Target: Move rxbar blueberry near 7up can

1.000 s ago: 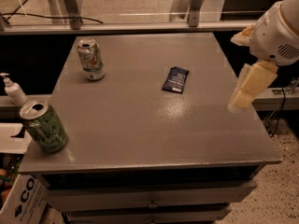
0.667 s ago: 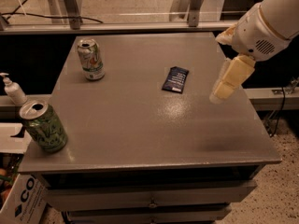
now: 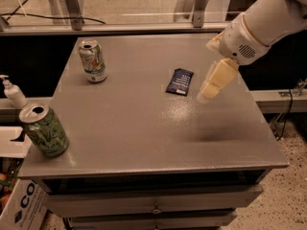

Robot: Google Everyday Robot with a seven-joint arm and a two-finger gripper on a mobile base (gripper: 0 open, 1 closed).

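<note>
The rxbar blueberry [image 3: 179,82], one dark navy wrapper with rows of white lettering too small to read, lies flat on the grey table [image 3: 144,133], right of centre towards the far edge. There are two cans, both upright. The 7up can [image 3: 93,61], silver-white with green and red-orange marks, stands near the far left corner, well apart from the bar. A wholly green can [image 3: 44,130] with pale claw-like marks stands at the near left corner, its top open. The pale pincer [image 3: 207,94] hangs just right of the bar, above the tabletop, at the end of a white arm [image 3: 268,23] coming in from the upper right; it is wide open. One pump bottle [image 3: 13,93] stands off the table's left side, and a cardboard box [image 3: 21,205] printed with the dark letters "CO" sits below. Drawer fronts [image 3: 154,207] with small knobs run under the tabletop. The floor [image 3: 283,200] at right is speckled.
</note>
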